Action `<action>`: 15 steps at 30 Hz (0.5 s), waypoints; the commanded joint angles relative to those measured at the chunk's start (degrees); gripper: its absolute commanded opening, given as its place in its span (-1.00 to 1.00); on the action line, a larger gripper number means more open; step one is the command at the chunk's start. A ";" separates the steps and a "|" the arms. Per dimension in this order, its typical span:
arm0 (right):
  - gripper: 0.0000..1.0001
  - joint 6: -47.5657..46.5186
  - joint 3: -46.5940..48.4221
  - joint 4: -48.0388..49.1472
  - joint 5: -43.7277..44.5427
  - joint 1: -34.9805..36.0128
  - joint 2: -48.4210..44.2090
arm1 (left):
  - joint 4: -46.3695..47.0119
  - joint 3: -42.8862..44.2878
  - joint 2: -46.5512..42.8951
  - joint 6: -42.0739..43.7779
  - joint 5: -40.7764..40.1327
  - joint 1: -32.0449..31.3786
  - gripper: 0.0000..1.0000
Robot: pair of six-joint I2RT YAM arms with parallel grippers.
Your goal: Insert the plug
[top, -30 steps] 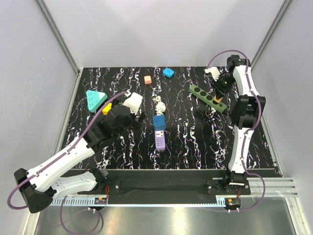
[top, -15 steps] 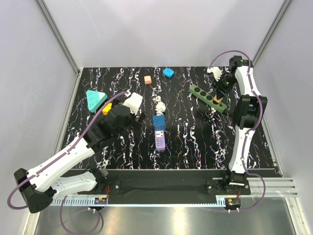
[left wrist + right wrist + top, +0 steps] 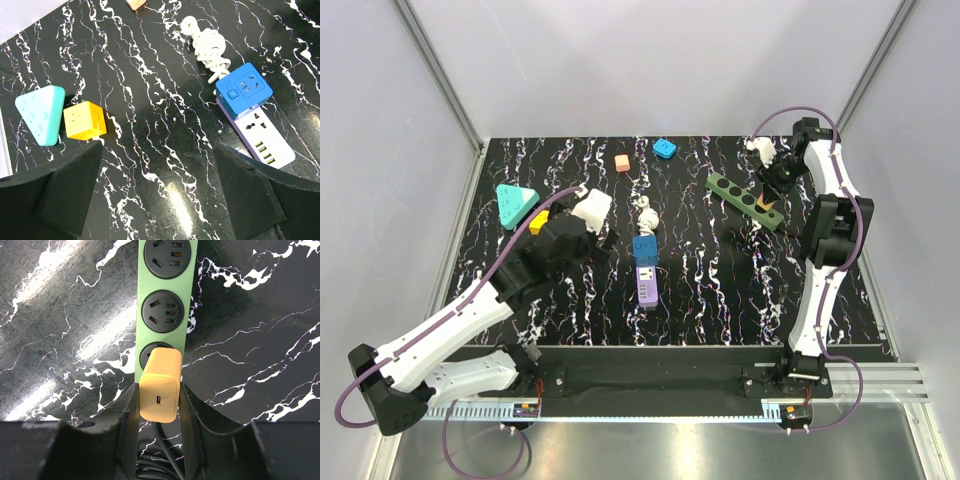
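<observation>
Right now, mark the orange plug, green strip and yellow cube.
orange plug [image 3: 159, 395]: right wrist view, port face.
green strip [image 3: 164, 311]: right wrist view, middle socket.
yellow cube [image 3: 82, 117]: left wrist view, top face.

Robotics laboratory test cell. Plain pale walls [image 3: 650, 60] and aluminium frame posts [image 3: 438, 80] enclose a black marbled surface [image 3: 720, 300]. Two white arms, left arm [image 3: 450, 330] and right arm [image 3: 817, 280], are bolted to a base rail [image 3: 660, 382] at its near edge, trailing purple cables [image 3: 790, 108].
</observation>
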 commanded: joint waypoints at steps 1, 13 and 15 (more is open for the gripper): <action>-1.00 -0.83 -3.07 0.13 3.51 0.95 8.15 | 1.56 2.29 -1.77 -0.23 -0.02 -0.17 0.98; -1.00 -1.18 -2.89 -1.46 4.04 0.68 12.37 | 1.47 2.38 -2.65 -0.23 -0.81 -0.17 0.98; -1.00 -0.57 -1.67 -2.68 5.61 1.38 12.90 | 1.39 2.38 -3.27 -0.23 -1.07 -0.17 0.98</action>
